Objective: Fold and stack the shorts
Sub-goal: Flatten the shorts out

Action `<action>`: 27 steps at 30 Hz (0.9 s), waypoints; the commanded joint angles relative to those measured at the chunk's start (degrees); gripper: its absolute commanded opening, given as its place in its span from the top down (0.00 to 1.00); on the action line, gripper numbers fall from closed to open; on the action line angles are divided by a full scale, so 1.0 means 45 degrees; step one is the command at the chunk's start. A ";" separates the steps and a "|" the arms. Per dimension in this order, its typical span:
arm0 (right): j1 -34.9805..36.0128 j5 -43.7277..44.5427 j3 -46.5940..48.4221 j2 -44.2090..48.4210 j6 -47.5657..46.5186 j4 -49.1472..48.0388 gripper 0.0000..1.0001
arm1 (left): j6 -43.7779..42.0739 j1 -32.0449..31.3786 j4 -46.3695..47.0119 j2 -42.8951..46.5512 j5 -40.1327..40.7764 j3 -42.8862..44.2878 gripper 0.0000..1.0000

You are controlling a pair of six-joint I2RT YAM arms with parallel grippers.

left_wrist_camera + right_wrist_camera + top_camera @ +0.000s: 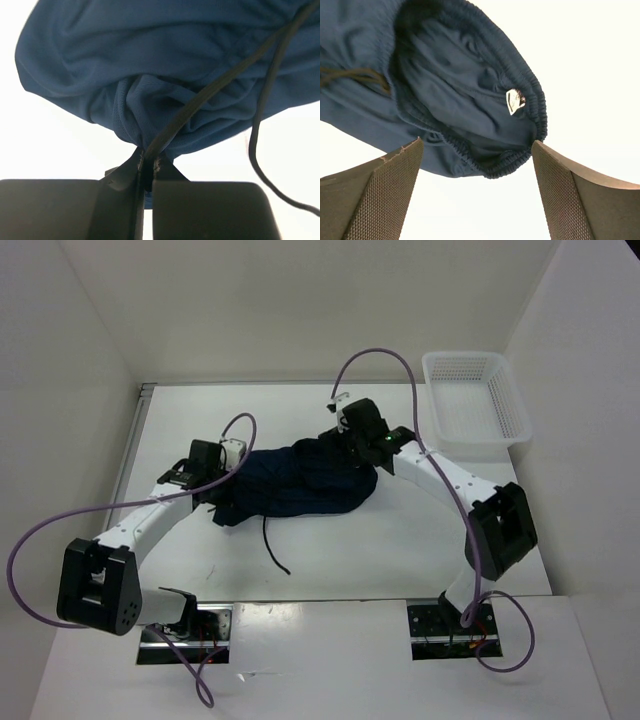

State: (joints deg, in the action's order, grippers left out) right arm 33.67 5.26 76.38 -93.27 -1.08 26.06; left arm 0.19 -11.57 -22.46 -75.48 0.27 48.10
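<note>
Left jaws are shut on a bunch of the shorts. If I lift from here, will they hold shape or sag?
Probably floppy: the shorts bunch into soft folds at the pinch, so they should sag and drape. Likely light, since the fabric looks thin. The loose drawstring may trail and snag.

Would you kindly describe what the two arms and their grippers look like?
The left arm and right arm are white links with black joint housings, each trailing a purple cable. The right gripper has dark wedge fingers with gridded pads; those of the left gripper are plain black.
</note>
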 commanded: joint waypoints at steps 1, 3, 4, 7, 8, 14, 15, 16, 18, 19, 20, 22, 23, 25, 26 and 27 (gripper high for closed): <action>0.0368 -0.0440 -0.0489 -0.1222 -0.0774 0.0087 0.05 | -0.0041 -0.0065 -0.0341 0.0251 -0.0139 -0.0219 1.00; 0.0641 -0.0893 -0.0489 -0.1595 -0.1144 0.0222 0.05 | -0.0041 -0.0065 -0.0459 0.0251 -0.0139 -0.0356 1.00; 0.0952 -0.0895 -0.0643 -0.1732 -0.1146 0.0224 0.02 | -0.0041 -0.0065 -0.0459 0.0251 -0.0003 -0.0356 1.00; 0.1131 -0.0564 -0.0685 -0.2570 -0.1128 0.0067 0.02 | -0.0041 -0.0065 -0.0459 0.0368 -0.0002 -0.0473 1.00; 0.1131 -0.0427 -0.0684 -0.3114 -0.1127 0.0067 0.03 | -0.0041 -0.0065 -0.0459 0.0368 -0.0002 -0.0473 1.00; 0.0722 -0.0444 0.0389 -0.4097 -0.0365 0.0378 0.80 | -0.0041 -0.0065 -0.0459 0.0485 0.0135 -0.0493 1.00; 0.0721 -0.0600 0.0700 -0.4097 -0.0230 0.0380 0.87 | -0.0041 0.0109 -0.0343 0.0485 0.0270 -0.0338 1.00; 0.0605 -0.0950 0.0819 -0.3826 -0.0228 0.0496 0.94 | -0.0041 0.0227 -0.0341 0.0485 0.0271 -0.0008 1.00; 0.0117 -0.1594 0.1092 -0.2931 0.0141 0.0497 1.00 | -0.0041 0.0655 0.0086 0.0485 0.0621 0.0365 1.00; -0.0600 -0.2584 0.1229 -0.2519 0.0297 0.0497 1.00 | -0.0041 0.0832 0.0224 0.0485 0.0952 0.0792 1.00; -0.0607 -0.3251 0.1230 -0.2051 0.0454 0.0497 1.00 | -0.0041 0.1027 0.0380 0.0485 0.1110 0.0796 1.00; -0.2281 -0.4696 0.0783 -0.0489 0.1153 -0.0359 1.00 | -0.0041 0.1671 0.0518 0.0368 0.1111 0.1400 1.00; -0.3350 -0.5573 0.0317 0.0000 0.1390 -0.0672 1.00 | -0.0041 0.1828 0.0634 0.0213 0.1227 0.1537 1.00; -0.4081 -0.6010 -0.0096 0.0921 0.1742 -0.1142 1.00 | -0.0041 0.1947 0.0635 0.0211 0.1346 0.1656 1.00; -0.4316 -0.6147 -0.0562 0.1078 0.1860 -0.1260 1.00 | -0.0041 0.1947 0.0635 0.0211 0.1346 0.1656 1.00; -0.4473 -0.6439 -0.0857 0.1195 0.1997 -0.1590 1.00 | -0.0041 0.1521 0.0229 0.0211 0.1346 0.1540 1.00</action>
State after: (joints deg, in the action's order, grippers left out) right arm 17.17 -20.05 76.51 -93.67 5.23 23.31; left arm 0.54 -4.51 -20.05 -74.96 0.67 54.00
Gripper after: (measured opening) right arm 0.034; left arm 0.033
